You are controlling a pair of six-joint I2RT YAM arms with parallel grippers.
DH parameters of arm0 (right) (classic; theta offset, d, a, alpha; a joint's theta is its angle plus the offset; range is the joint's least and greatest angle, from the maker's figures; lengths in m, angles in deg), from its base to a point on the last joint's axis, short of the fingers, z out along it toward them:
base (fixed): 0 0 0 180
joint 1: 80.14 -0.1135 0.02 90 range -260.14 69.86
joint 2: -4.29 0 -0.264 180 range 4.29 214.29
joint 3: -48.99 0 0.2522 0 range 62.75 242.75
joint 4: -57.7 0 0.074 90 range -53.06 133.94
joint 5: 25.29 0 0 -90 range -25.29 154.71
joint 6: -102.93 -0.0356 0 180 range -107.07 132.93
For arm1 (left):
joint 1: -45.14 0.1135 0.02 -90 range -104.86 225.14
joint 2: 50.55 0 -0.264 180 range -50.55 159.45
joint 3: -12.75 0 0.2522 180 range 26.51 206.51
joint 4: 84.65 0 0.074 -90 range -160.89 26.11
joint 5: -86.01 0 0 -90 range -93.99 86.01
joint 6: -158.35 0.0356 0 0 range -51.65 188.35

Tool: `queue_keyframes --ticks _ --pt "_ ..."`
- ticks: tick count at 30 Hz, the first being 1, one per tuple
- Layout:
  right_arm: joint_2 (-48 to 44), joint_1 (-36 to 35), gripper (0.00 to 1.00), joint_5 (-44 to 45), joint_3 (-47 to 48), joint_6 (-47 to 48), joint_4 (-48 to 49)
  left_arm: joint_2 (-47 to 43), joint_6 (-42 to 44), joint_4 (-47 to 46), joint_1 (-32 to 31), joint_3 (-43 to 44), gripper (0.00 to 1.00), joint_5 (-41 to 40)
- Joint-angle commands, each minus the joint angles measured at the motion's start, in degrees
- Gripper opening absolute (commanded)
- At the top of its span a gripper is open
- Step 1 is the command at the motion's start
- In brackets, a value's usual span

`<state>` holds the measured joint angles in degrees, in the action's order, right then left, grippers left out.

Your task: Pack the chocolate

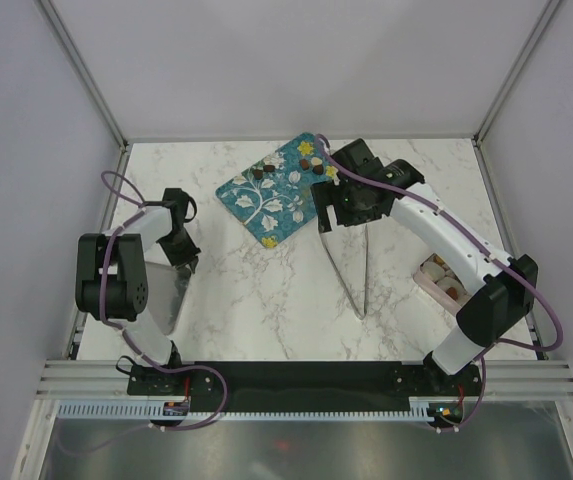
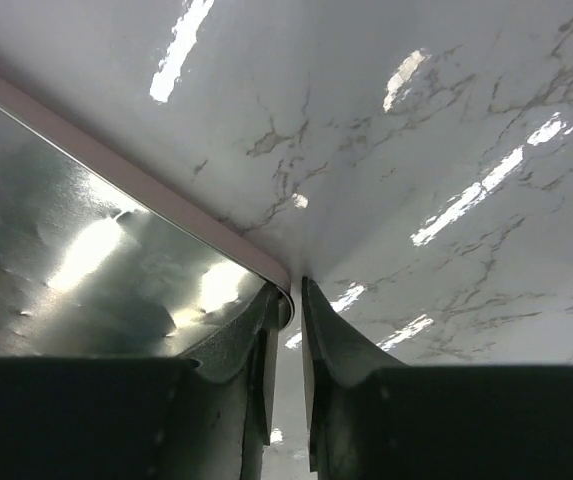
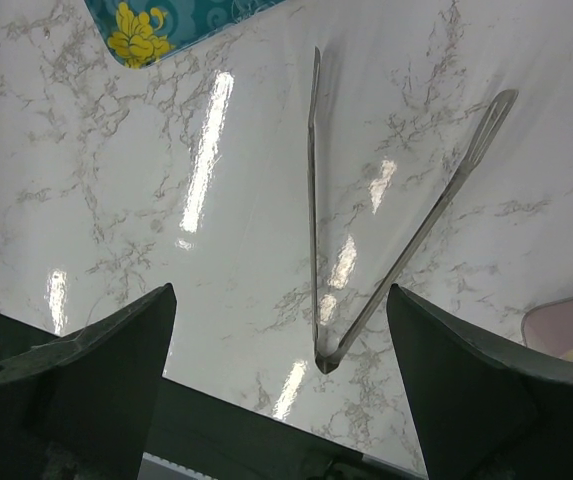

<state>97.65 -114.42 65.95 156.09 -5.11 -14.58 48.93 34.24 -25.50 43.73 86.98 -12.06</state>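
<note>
Several small chocolate pieces [image 1: 260, 173] lie on the teal tray [image 1: 266, 215] at the back centre. More pieces sit in a pink box [image 1: 434, 278] at the right. Metal tongs [image 1: 351, 265] lie spread open on the marble; in the right wrist view the tongs [image 3: 366, 290] point their hinge toward me. My right gripper [image 1: 343, 205] hangs open above the tongs, at the tray's right edge, and its jaws [image 3: 281, 300] hold nothing. My left gripper [image 1: 186, 262] is shut on the corner of a shiny metal lid [image 2: 96, 260] at the left; its fingertips [image 2: 296, 292] pinch the lid's rim.
The metal lid [image 1: 166, 298] lies flat near the left table edge, under the left arm. A corner of the pink box [image 3: 566, 322] shows at the right of the right wrist view. A yellow painted flower [image 3: 138, 33] marks the tray's near corner.
</note>
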Motion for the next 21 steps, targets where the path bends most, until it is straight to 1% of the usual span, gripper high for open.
queue_keyframes --ticks 1,2,4,5,6,9,14,18,21 --pt "-0.99 -0.26 0.95 -0.79 3.86 -2.34 -0.63 -0.42 -0.62 -2.06 0.0 -0.79 0.2 -0.1" --pt "-0.47 -0.26 0.94 -0.97 5.09 -2.7 -0.45 -1.13 -0.17 -1.71 0.0 -0.35 0.15 -0.27" --pt "0.33 -0.35 0.95 -1.15 6.41 -4.1 0.25 -3.5 1.05 -0.48 0.09 1.57 0.1 -0.01" --pt "1.29 -0.26 0.94 -1.15 8.24 -4.37 0.42 -4.46 1.32 0.22 0.0 2.19 0.04 0.43" --pt "1.73 -0.26 0.94 -1.15 9.31 -4.72 0.95 -5.43 1.41 0.75 0.0 3.07 0.02 1.13" --pt "3.84 -0.26 0.93 -4.22 13.0 -5.68 3.14 -9.82 1.24 2.51 0.0 5.62 0.02 5.51" --pt "5.51 -0.26 0.92 -12.91 13.18 -10.51 11.4 -18.68 -1.13 3.48 -0.08 7.47 0.02 15.97" --pt "7.53 0.09 0.91 -15.29 15.46 -12.63 19.91 -24.06 -5.17 3.13 -1.22 9.31 0.02 23.7" --pt "10.52 1.23 0.92 -16.35 18.8 -16.22 22.48 -26.96 -6.75 2.78 -2.54 10.89 0.02 27.04"
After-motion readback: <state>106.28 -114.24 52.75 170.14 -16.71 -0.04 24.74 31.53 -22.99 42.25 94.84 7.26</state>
